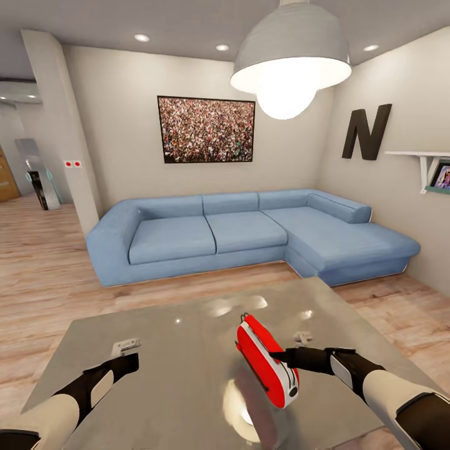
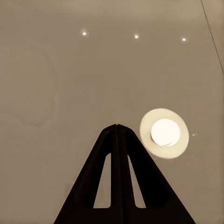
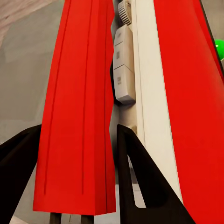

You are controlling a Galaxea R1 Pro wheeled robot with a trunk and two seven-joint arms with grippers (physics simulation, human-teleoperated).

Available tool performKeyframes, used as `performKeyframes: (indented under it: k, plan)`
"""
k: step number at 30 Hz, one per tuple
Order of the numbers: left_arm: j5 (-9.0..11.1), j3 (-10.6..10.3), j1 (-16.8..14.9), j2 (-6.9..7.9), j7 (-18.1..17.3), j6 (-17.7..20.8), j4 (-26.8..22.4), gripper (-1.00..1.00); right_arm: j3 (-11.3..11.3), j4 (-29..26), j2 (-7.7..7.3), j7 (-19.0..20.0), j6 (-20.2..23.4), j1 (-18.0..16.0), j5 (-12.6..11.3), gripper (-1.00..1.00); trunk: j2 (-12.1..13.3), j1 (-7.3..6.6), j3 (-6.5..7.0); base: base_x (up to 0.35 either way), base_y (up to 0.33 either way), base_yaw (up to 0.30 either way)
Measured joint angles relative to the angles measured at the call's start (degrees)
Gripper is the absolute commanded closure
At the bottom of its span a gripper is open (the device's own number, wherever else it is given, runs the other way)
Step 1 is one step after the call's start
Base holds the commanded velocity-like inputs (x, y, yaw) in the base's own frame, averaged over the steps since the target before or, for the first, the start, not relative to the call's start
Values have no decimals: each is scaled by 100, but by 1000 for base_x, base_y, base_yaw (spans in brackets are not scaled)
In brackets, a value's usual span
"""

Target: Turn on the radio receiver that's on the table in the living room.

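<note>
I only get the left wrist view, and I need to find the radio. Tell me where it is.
Observer: The radio is at the right half of the table, tilted on its edge. I cannot tell whether it touches the top.
Operator: Report the right gripper.
Observer: The right gripper is closed on the radio, with the red handle between its fingers.
Operator: Say where my left gripper sits from the radio.
Observer: The left gripper hovers over the table's left part, well apart from the radio.
</note>
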Motion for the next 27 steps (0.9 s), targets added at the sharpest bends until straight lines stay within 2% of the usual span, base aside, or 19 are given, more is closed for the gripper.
performKeyframes:
  k: [9,20,23,27]
  plan:
    - [0,0,0,-4,1,0,0,100,-8,-1,0,-2,0,1,-7,100,-361,198,-162,0,0,0]
    - [0,0,0,-5,-1,0,0,100,-10,-1,0,-2,1,0,-9,100,-363,198,-162,0,0,0]
    - [0,0,0,-5,0,0,0,100,0,0,0,-3,0,-1,-5,100,-481,264,-215,0,0,0]
    - [0,0,0,-5,1,0,0,100,-19,-2,1,-2,1,-2,-11,100,-483,264,-216,0,0,0]
